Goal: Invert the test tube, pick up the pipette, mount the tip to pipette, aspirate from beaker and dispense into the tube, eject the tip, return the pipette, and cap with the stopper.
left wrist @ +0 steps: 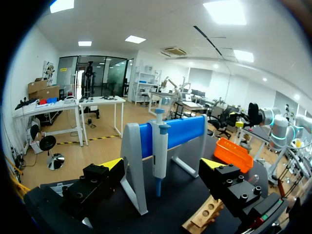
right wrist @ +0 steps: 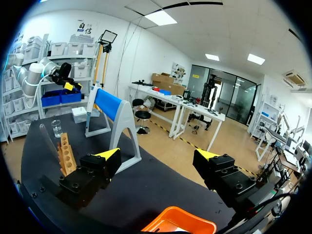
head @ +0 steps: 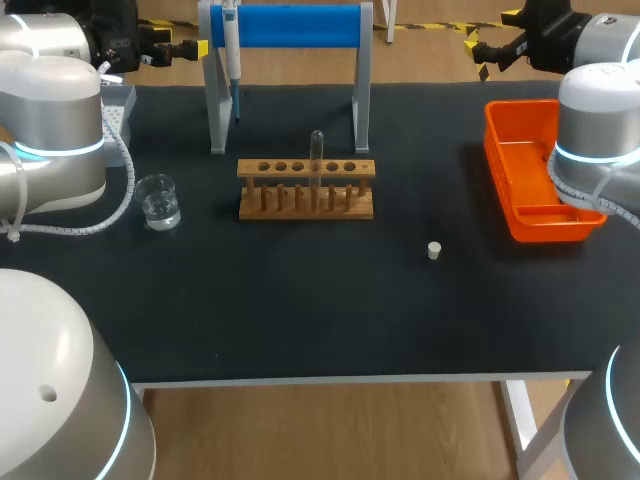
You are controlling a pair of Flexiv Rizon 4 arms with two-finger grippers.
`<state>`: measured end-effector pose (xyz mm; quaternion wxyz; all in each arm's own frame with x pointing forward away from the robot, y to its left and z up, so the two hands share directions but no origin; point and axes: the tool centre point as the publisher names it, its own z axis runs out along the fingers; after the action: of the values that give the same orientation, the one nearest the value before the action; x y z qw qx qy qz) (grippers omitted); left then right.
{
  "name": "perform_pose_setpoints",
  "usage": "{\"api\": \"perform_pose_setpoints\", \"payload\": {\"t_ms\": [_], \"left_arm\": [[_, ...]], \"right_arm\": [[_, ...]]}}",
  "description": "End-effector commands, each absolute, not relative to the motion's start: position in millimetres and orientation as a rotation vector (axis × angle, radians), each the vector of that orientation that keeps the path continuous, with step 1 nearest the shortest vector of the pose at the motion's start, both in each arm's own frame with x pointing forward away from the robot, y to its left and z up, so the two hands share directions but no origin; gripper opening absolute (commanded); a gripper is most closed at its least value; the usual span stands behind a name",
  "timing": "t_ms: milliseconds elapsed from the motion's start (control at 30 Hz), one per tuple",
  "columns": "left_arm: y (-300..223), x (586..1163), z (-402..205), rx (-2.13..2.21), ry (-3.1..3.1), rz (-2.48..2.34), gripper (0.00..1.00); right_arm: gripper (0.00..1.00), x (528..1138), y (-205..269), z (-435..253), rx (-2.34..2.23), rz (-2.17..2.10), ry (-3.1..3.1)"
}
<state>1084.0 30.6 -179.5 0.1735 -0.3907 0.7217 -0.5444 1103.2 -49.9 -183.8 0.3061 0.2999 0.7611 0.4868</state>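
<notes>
On the black table [head: 300, 320], toward its far edge, our test tube [head: 317, 150] stands racked; left gripper [left wrist: 162, 164] and right gripper [right wrist: 158, 154] gape wide.

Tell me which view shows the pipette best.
Left wrist view: the pipette hangs whole on the stand, straight ahead of the left gripper. Head view cuts off its top. Right wrist view shows at most a small, distant sliver of it.

We note: test tube [head: 317, 150] upright in the rack [head: 305, 203] (rounded end down); pipette [head: 231, 50] hanging on its stand [head: 300, 25]; clear beaker [head: 159, 201] left of the rack; white stopper [head: 434, 250] lying to its right.
</notes>
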Motion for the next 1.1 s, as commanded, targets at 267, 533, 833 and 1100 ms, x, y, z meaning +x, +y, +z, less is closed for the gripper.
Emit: {"api": "perform_pose_setpoints", "payload": {"t_ms": [267, 533, 833, 1100], "left_arm": [[30, 1084, -181, -1.107, 2.041, -1.546, 1.00], [30, 1084, -181, -1.107, 2.041, -1.546, 1.00], [30, 1084, -181, -1.107, 2.041, -1.546, 1.00], [30, 1084, -181, -1.107, 2.041, -1.546, 1.00]], "right_arm": [[1.00, 1103, -50, -184, 0.794, 1.289, 2.014], [1.00, 1103, -50, -184, 0.794, 1.289, 2.014], [1.00, 1073, -44, -183, 0.736, 1.348, 2.029], [1.00, 1008, -25, -183, 0.602, 1.496, 2.054]]}}
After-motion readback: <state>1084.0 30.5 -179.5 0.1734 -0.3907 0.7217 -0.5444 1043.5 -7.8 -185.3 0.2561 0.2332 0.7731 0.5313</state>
